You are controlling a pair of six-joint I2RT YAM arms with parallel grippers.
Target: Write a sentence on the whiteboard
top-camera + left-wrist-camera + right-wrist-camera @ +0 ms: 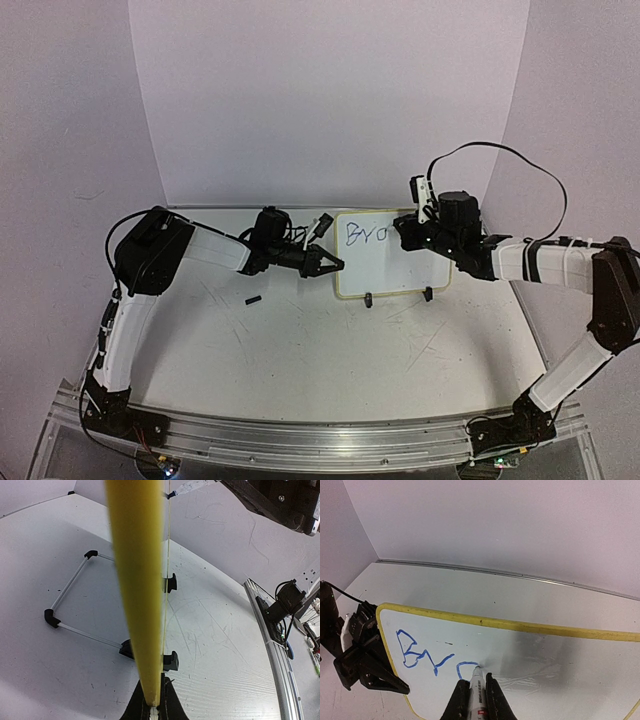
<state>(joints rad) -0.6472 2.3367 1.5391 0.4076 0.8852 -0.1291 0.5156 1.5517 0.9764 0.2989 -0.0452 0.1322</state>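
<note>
The whiteboard (pixel 392 268), white with a yellow rim, stands on the table with two black clip feet on its bottom edge. Blue letters "Bro" (pixel 366 234) are written at its top left. My left gripper (pixel 330 267) is shut on the board's left edge; in the left wrist view the yellow rim (pixel 137 580) runs up from between the closed jaws of the left gripper (pixel 154 705). My right gripper (pixel 475 681) is shut on a white marker (pixel 476 694). Its tip touches the whiteboard (pixel 555 655) at the unfinished "o" (pixel 465 666).
A small black piece (pixel 253 299) lies on the scratched tabletop left of the board. The black clip feet (pixel 171 661) show beside the rim. The back wall stands close behind the board. The left gripper (pixel 370 665) shows at the board's left edge in the right wrist view.
</note>
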